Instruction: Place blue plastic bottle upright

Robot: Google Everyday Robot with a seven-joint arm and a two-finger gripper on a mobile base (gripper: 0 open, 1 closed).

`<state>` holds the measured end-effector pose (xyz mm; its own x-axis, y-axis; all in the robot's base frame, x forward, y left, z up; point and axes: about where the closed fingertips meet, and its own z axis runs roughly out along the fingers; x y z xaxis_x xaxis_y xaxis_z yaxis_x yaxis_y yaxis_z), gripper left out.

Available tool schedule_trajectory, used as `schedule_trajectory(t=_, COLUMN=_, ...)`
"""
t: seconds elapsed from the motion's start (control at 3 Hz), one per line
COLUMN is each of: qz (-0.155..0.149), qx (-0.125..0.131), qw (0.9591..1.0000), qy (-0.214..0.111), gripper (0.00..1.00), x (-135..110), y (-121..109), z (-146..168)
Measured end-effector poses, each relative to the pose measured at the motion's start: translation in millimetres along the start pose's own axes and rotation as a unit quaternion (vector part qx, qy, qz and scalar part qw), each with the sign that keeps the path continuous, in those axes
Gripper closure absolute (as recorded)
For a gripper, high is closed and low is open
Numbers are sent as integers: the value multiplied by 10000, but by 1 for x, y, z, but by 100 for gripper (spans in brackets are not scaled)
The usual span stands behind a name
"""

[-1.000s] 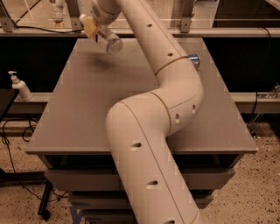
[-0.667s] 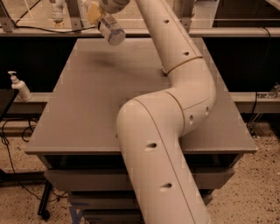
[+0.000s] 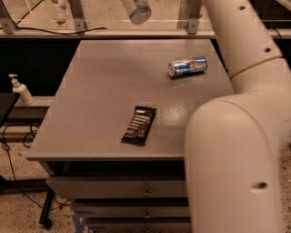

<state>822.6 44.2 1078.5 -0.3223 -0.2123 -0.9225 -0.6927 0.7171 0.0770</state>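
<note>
The blue plastic bottle (image 3: 136,10) hangs in the air at the top edge of the camera view, above the far edge of the grey table (image 3: 100,91). Only its clear lower end shows; its cap and label are cut off. My gripper holds it from the side and lies past the top edge, so its fingers are out of the picture. My arm (image 3: 236,136) fills the right side of the view.
A blue-silver drink can (image 3: 187,67) lies on its side at the table's far right. A black snack packet (image 3: 139,125) lies near the front middle. A small white pump bottle (image 3: 20,91) stands on a ledge to the left. A rail runs behind the table.
The gripper has carried the bottle up and to the right, now partly out of frame. The arm has swung right, uncovering the can and the black packet.
</note>
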Motion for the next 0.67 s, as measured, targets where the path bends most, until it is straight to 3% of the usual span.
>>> schedule_trajectory(t=0.33, qz=-123, qx=243, qw=9949, qy=-971, gripper=100, x=-53, y=10, z=-107)
schedule_trajectory(t=0.67, qz=-84, qx=333, qw=9914, qy=-1262, gripper=100, x=-56, y=14, z=-133)
